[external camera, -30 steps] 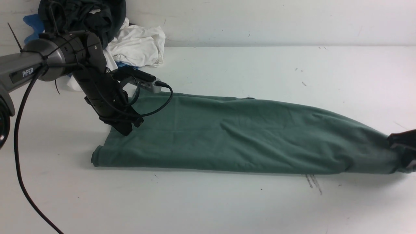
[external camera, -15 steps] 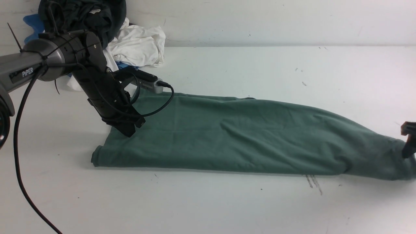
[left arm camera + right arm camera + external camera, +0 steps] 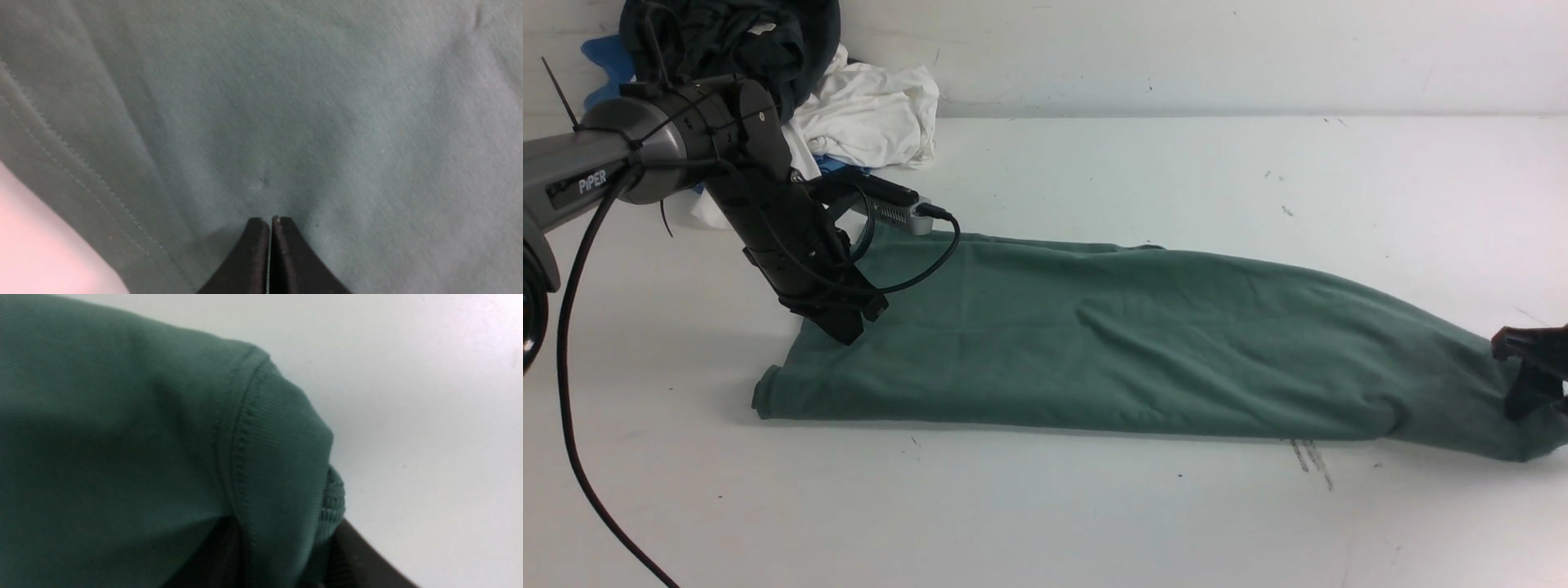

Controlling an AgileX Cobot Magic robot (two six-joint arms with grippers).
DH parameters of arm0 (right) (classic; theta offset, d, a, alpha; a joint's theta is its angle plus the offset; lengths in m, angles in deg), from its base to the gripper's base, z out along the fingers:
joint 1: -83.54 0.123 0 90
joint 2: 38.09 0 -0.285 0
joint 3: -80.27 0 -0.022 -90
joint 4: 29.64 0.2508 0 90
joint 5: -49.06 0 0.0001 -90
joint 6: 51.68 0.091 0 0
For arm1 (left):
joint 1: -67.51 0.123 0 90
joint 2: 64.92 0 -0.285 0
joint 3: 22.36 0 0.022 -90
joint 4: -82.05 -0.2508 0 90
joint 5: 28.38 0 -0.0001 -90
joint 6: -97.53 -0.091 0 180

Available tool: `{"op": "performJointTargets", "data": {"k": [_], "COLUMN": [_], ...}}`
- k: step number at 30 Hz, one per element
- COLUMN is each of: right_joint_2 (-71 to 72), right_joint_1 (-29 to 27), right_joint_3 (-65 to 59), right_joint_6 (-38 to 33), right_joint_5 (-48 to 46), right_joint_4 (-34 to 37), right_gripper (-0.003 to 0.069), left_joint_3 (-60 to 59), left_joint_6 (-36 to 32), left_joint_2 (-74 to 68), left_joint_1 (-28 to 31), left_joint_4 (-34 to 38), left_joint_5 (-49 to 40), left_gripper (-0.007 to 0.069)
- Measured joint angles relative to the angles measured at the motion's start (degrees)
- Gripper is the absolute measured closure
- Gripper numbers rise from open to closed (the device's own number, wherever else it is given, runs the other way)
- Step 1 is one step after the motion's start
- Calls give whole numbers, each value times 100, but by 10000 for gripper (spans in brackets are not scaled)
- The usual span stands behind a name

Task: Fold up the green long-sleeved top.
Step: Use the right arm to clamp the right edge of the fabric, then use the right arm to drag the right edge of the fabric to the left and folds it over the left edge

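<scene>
A green top [image 3: 1143, 343] lies on a white surface [image 3: 1094, 514], already folded lengthwise into one long, narrow band. Its long axis runs straight from the left gripper [image 3: 843, 325] across to the right gripper [image 3: 1529, 380], one end under each. The stitched hem [image 3: 61, 163] end lies at the left gripper; the ribbed band [image 3: 282, 457], probably the neckline, points toward the right gripper.

The left gripper has its fingers together, tips pressed onto the cloth just inside the hem; they pinch no fabric. The right gripper is closing on the ribbed end, with cloth draped between its dark fingers and raised slightly off the surface.

The step in hand looks like the crosswise fold. The next move likely calls for the right gripper to carry its end up and over toward the left gripper, which pins the hem, and to lay edge on edge without dragging the band askew.

A heap of other clothes [image 3: 866, 114] sits beyond the left gripper, apart from the top
</scene>
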Motion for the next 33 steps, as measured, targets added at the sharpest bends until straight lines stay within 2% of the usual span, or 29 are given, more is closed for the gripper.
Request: {"op": "performJointTargets", "data": {"k": [2,4,10,14,17,20,21,22,28,33], "right_joint_2": [139,405,1587,2049,2275,2303,2303,2303,1887,1030], "right_joint_1": [0,0,-166,-169,226,1030,1089,1575,3198,4012], "right_joint_3": [-5,-18,-30,97,596,1354,1401,1744,2709,3111], "right_joint_6": [-48,-47,631,821,607,311,299,225,204,349], "right_joint_5": [-67,-115,-298,-513,-971,-1429,-1480,-1604,-1675,-1500], "right_joint_4": [-15,-241,-1579,-1859,-1734,-1420,-1399,-1242,-811,-515], "right_gripper": [568,618,624,624,624,624,624,624,624,624], "left_joint_3": [0,0,-6,-6,-1,-1,-1,-1,-1,-1], "left_joint_6": [0,0,0,0,0,0,0,0,0,0], "left_joint_2": [0,15,568,967,1208,1227,1220,1176,832,515], "left_joint_1": [0,0,0,0,0,0,0,0,0,0], "left_joint_4": [0,0,-6,0,6,6,6,25,353,507], "left_joint_5": [-20,-86,-302,-317,-325,-332,-332,-332,-327,-321], "left_gripper": [631,631,631,631,631,631,631,631,631,631]}}
